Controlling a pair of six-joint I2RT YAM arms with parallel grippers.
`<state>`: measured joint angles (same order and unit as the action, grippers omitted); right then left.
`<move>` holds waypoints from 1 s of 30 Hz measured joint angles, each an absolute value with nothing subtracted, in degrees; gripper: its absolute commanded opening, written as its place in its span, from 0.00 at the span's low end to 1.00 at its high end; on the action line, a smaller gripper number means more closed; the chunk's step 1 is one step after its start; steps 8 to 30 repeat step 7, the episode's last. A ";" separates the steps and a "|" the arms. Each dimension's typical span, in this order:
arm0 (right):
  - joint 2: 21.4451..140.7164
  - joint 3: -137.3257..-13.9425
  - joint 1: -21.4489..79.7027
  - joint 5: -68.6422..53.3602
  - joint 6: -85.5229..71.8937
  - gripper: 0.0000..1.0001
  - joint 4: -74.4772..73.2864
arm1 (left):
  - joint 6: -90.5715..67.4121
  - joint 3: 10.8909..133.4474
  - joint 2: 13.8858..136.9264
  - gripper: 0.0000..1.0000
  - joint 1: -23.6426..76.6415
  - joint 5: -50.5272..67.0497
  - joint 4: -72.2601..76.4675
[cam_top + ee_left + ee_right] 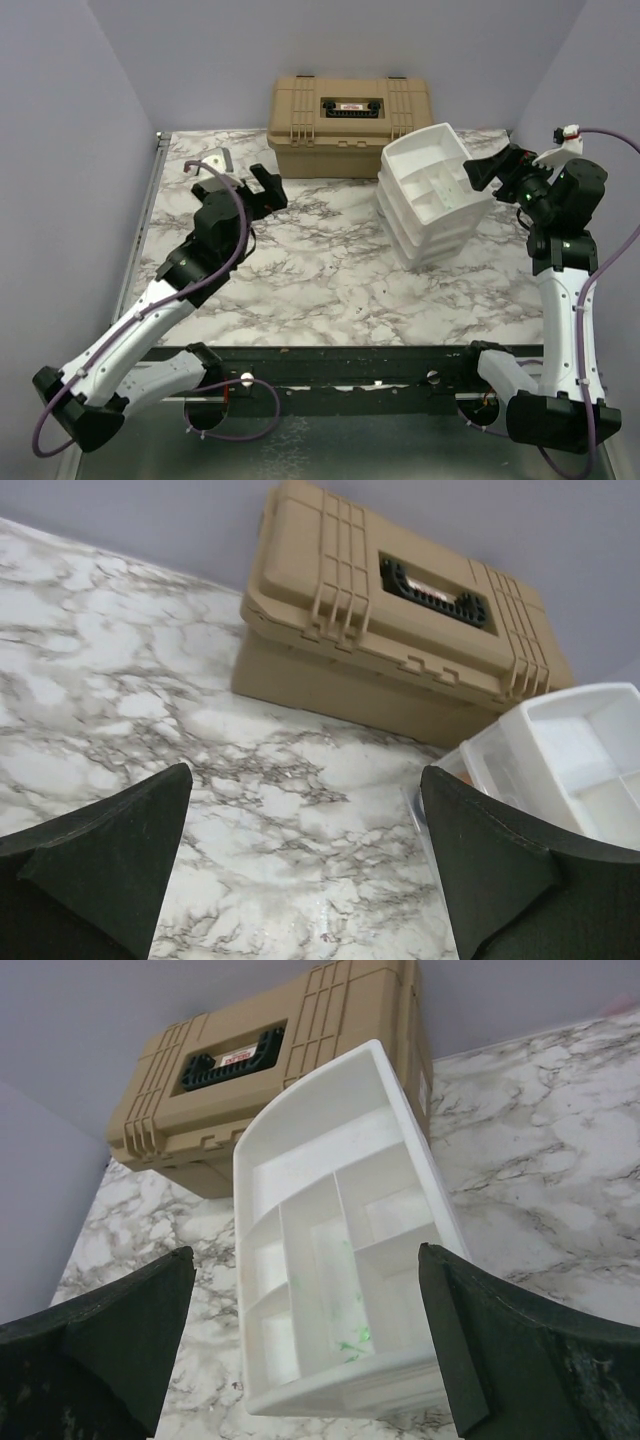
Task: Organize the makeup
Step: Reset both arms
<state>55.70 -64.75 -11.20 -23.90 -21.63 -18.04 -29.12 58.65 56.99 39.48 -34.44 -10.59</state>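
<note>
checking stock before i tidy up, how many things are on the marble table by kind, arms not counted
tan case: 1
white tiered tray: 1
total: 2

I work in a robot lab booth. Plain pale walls close in my marble-patterned worktop on three sides. My left arm and right arm are bolted to a black rail along the bottom of the frame.
</note>
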 measured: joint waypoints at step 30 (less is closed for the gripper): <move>55.70 -64.99 -11.20 -23.86 -21.54 1.00 -18.50 | -24.73 60.40 50.54 0.99 39.48 -41.41 -14.90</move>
